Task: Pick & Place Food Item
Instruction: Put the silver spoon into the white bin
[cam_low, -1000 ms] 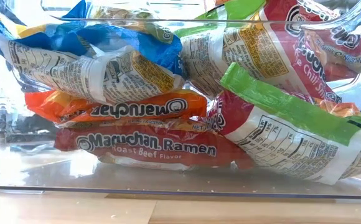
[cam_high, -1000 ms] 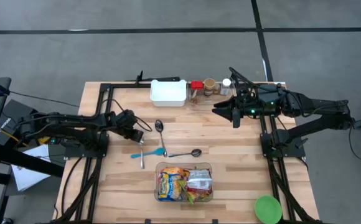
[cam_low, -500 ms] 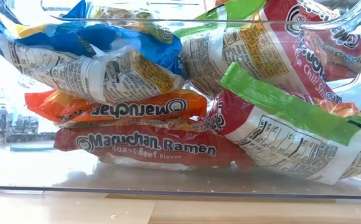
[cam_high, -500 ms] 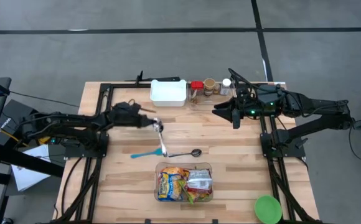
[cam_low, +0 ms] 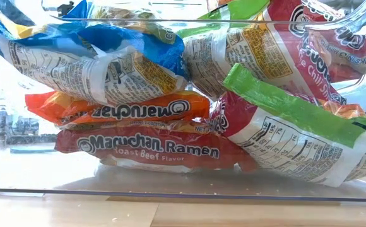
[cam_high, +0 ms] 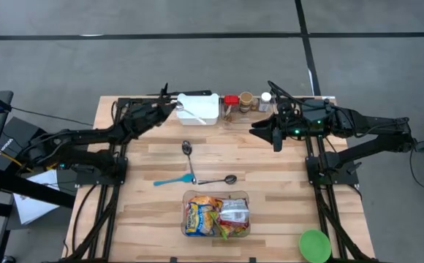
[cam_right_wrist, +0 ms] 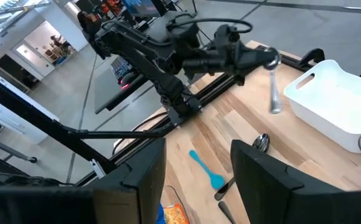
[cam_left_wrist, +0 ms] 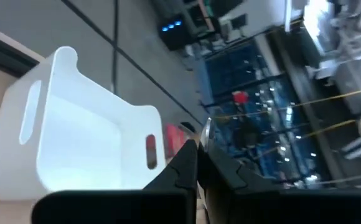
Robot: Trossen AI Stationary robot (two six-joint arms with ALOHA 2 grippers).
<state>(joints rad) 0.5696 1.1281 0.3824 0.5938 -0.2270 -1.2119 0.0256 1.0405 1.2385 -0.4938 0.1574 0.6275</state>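
High view, left to right. The left gripper (cam_high: 169,109), upper left of centre, is clamped on a metal spoon (cam_high: 189,115) held over the near-left corner of the white bin (cam_high: 201,103). At centre lie a second steel spoon (cam_high: 188,155), a blue spoon (cam_high: 171,180) and a third steel spoon (cam_high: 219,180). Below centre, a clear container (cam_high: 245,196) holds ramen packets (cam_high: 203,215). The right gripper (cam_high: 273,132), right of centre, hangs part-open and empty.
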